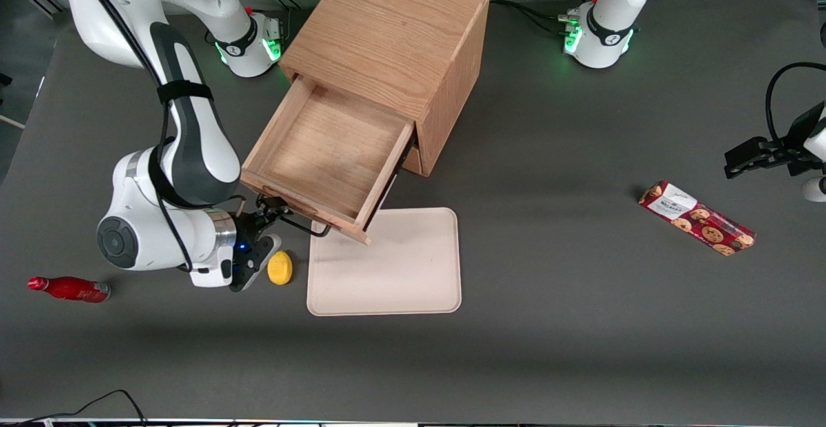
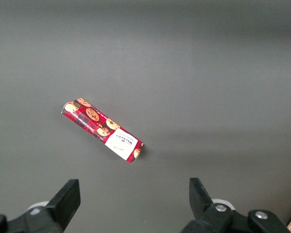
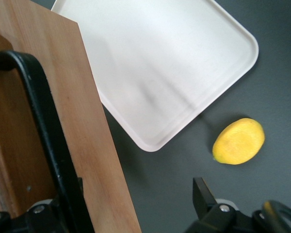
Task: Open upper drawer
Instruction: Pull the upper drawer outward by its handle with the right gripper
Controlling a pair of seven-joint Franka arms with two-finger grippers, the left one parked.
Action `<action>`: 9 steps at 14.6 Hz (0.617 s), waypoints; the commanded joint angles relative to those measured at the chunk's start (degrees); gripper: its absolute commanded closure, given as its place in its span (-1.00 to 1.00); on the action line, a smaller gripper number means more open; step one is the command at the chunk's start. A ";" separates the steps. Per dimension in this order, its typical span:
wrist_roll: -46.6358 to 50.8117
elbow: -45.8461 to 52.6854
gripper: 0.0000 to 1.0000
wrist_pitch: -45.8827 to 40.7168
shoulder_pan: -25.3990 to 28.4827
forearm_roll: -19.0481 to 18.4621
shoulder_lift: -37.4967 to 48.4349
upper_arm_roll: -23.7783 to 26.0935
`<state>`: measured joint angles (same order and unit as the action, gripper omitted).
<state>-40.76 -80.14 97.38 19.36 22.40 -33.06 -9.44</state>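
Lemon point(image 1: 280, 268) below jaws point(image 1: 270, 211), beside tray point(image 1: 413, 285)

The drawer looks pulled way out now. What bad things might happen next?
The shallow wooden upper drawer already sticks far out of the oak-wood cabinet; more pulling might yank it off its rails. The gripper sits at the thin black bar handle, high above the yellow lemon and flat cream tray, so lowering or swinging away could knock them.
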 commanded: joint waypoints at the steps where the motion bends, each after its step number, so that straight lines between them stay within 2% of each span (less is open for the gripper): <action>1: -2.57 3.14 -1.00 -1.22 -1.52 -0.25 -1.83 0.74; 7: -2.39 4.28 -1.00 -1.66 -2.13 -0.25 -0.35 1.27; 9: -2.39 5.08 -1.00 -1.93 -1.52 -2.08 2.90 1.35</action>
<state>-42.01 -76.92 97.04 18.24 22.10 -33.08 -8.91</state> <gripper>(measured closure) 0.000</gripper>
